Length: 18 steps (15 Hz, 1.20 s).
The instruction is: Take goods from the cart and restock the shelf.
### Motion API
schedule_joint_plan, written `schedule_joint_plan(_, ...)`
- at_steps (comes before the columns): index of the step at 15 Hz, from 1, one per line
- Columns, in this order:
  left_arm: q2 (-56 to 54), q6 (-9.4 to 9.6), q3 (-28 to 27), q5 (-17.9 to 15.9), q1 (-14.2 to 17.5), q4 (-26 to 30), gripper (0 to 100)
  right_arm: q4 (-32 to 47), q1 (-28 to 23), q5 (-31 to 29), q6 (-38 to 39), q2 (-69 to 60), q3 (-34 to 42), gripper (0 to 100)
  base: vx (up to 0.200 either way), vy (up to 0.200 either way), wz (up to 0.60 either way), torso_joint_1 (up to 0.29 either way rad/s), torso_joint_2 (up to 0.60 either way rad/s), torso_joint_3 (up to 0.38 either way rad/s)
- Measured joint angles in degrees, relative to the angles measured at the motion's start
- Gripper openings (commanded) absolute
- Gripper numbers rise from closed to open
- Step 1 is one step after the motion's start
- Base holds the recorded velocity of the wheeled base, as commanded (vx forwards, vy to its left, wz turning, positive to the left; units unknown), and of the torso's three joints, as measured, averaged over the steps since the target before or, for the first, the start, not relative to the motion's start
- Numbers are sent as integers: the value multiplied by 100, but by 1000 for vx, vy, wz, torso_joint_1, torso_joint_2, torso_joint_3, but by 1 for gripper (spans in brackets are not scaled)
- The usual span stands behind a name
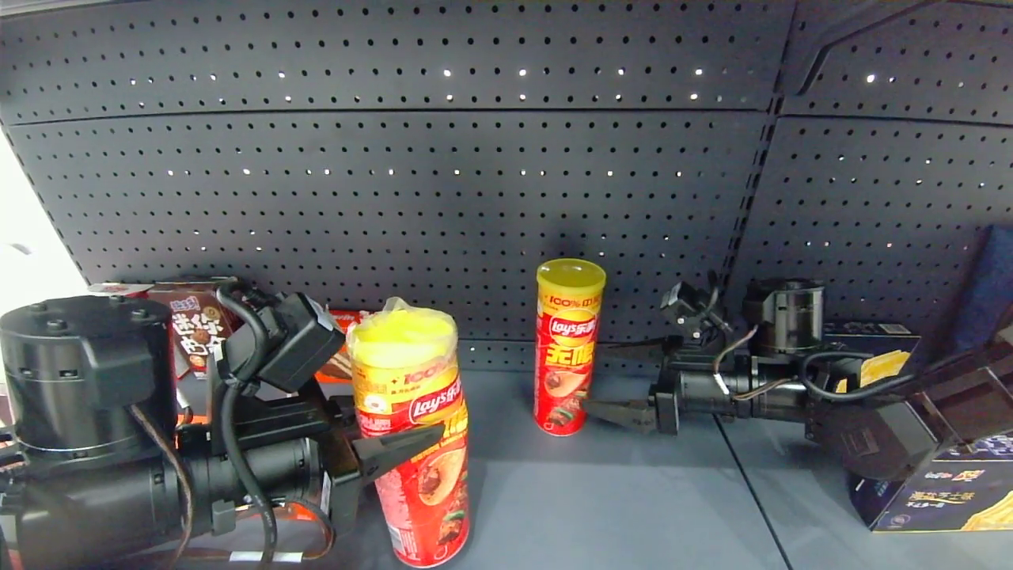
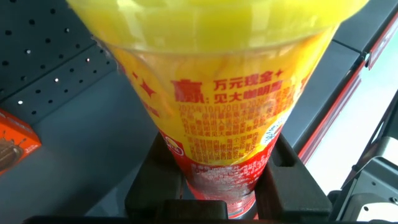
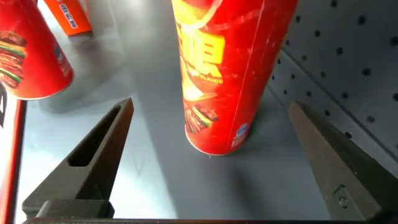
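Observation:
Two red chip cans with yellow lids are on the grey shelf point(image 1: 601, 507). The nearer can point(image 1: 415, 443), with loose plastic film over its top, stands upright near the shelf's front with my left gripper point(image 1: 411, 447) shut around its middle. In the left wrist view this can point(image 2: 230, 118) sits between both fingers point(image 2: 152, 186). The farther can point(image 1: 567, 348) stands upright near the pegboard. My right gripper point(image 1: 601, 412) is open, its tips level with the lower part of that can. In the right wrist view this can point(image 3: 227, 74) stands just beyond the spread fingers point(image 3: 93, 155).
A brown snack box point(image 1: 194, 321) and an orange box point(image 1: 340, 360) stand at the back left. Dark blue boxes point(image 1: 942, 491) lie at the right, behind my right arm. The black pegboard wall point(image 1: 475, 198) closes the back. Bare shelf lies between the two cans.

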Motion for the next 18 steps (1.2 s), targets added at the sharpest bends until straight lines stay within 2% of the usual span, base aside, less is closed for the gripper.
schedule_joint_plan(9, -16, -9, 243, 7, 0, 2, 0, -11, 28, 134, 0, 772, -755, 100, 0, 0, 0, 0, 0, 0)
schedule_joint_plan(17, -11, -9, 66, -4, 184, -18, 0, -137, 174, 143, 27, 1362, -1262, 100, 0, 0, 0, 0, 0, 0)
schedule_joint_plan(18, -9, -9, 66, -4, 188, -20, 0, -150, 182, 173, 24, 1417, -1323, 0, 0, 0, 0, 0, 0, 0)
